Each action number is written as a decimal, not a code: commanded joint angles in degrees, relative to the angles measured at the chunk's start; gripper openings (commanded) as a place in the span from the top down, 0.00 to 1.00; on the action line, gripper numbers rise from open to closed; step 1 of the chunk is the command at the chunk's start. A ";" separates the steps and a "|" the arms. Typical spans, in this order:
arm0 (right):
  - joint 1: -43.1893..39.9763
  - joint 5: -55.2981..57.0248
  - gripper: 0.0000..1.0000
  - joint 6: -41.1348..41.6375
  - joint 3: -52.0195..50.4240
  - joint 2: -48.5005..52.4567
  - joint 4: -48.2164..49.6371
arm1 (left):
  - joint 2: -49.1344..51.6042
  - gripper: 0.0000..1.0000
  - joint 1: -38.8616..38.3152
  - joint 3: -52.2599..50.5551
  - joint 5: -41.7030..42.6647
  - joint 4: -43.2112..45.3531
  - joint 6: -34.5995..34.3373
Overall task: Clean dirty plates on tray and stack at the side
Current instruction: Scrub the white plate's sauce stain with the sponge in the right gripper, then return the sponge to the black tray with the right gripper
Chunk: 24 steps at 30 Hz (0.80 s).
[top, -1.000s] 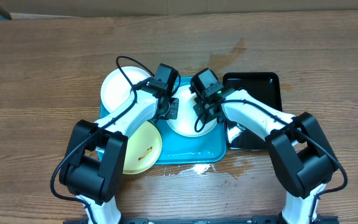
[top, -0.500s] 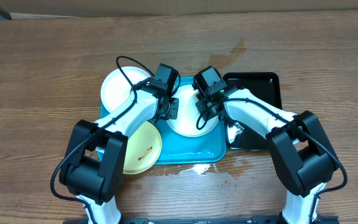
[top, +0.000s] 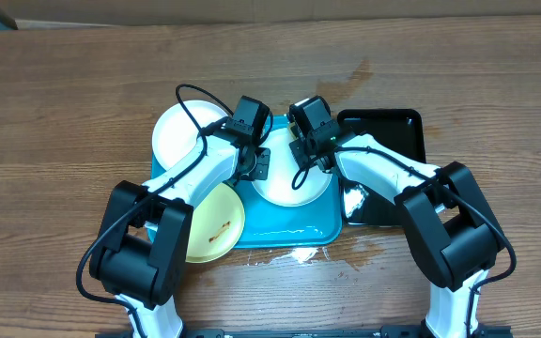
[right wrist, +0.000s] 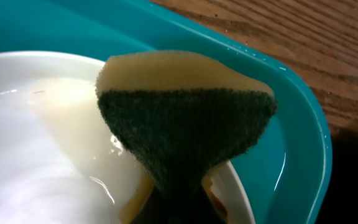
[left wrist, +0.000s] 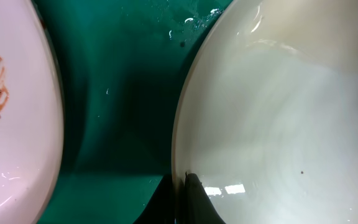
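Note:
A white plate [top: 285, 188] lies on the turquoise tray [top: 289, 230]. My left gripper [top: 259, 164] is shut on its left rim; the left wrist view has the dark fingers [left wrist: 194, 199] pinching the plate [left wrist: 278, 112] edge. My right gripper [top: 306, 155] is shut on a yellow and green sponge [right wrist: 185, 118], held over the far rim of the same plate [right wrist: 42, 143]. A yellow-green plate [top: 216, 223] with a brown smear overlaps the tray's left front corner. A second white plate [top: 181, 136] sits at the tray's far left.
A glossy black tray [top: 393, 141] lies right of the turquoise one, under my right arm. White foam or water [top: 294, 253] sits on the wooden table at the tray's front edge. In the left wrist view, a pale plate with red-brown smears [left wrist: 11, 106] lies left of the held one.
My right gripper has shifted the sponge slightly toward the far edge of the plate. The left gripper and the plates have not moved.

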 commanded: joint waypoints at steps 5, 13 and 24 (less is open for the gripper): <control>-1.92 -0.04 0.96 4.46 0.55 1.99 1.09 | 2.38 0.96 -0.44 -1.27 1.03 -0.83 3.13; -4.33 -6.67 0.96 5.84 3.52 -4.76 0.96 | 2.38 0.96 -0.44 -1.27 1.03 -0.85 3.13; -10.32 -14.10 0.96 8.72 3.52 -16.85 -3.30 | 2.38 0.96 -0.42 -1.27 1.03 -0.85 3.08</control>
